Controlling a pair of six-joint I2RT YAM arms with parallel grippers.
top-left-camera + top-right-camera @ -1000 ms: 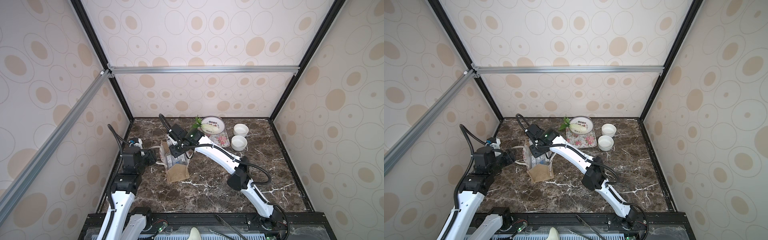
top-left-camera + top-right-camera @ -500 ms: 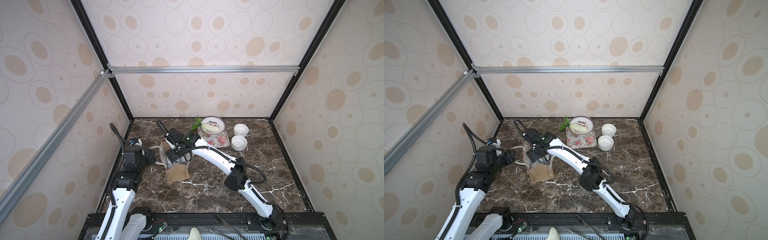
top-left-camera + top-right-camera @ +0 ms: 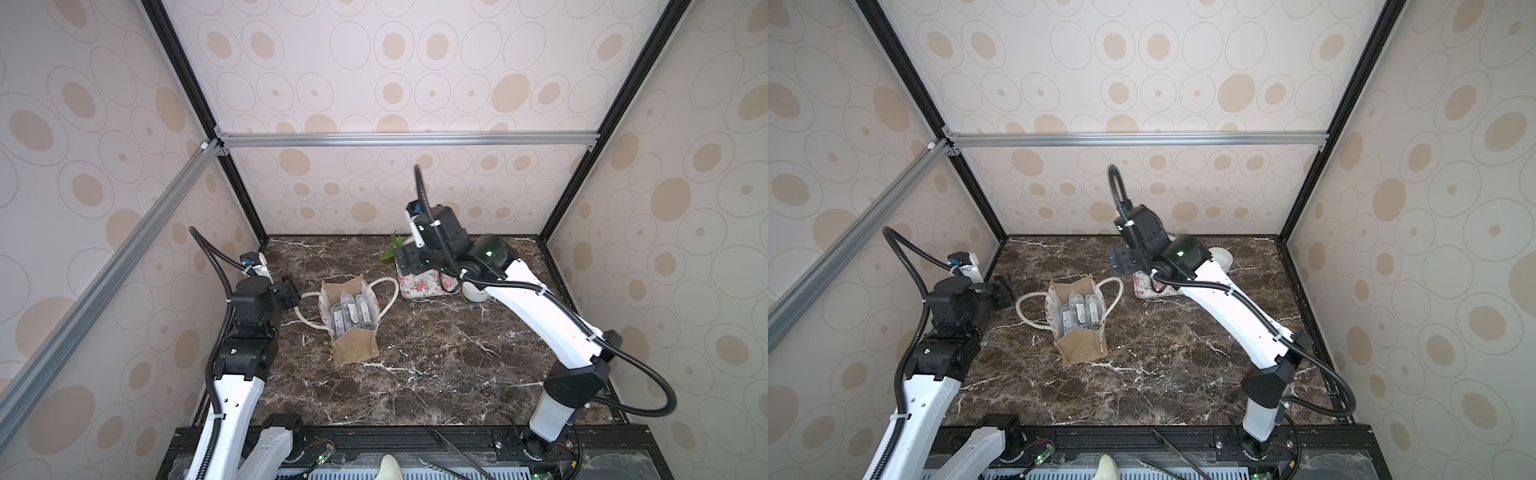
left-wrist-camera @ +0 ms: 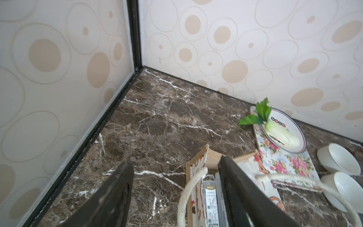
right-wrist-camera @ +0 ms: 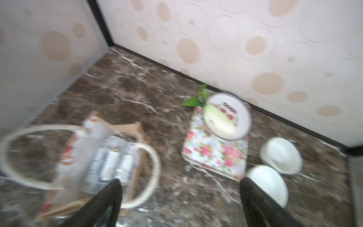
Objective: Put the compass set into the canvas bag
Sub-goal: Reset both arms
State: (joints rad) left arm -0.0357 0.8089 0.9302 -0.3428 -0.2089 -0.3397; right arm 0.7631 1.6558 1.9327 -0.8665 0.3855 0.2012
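Inside the canvas bag (image 3: 355, 351), upright on the marble tabletop (image 3: 436, 374), the compass set (image 3: 351, 316) sits in clear cases. The left gripper (image 4: 174, 162) hovers just beside one rope handle (image 4: 184, 191), jaws parted and empty. The right gripper (image 5: 180, 184) hangs raised near the floral tray (image 5: 214, 155), well apart from the bag, jaws spread wide, grasping nothing.

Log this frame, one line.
canvas bag upright, mouth open | compass set inside bag | left tool open, empty, beside bag | right tool open, empty, high near floral tray
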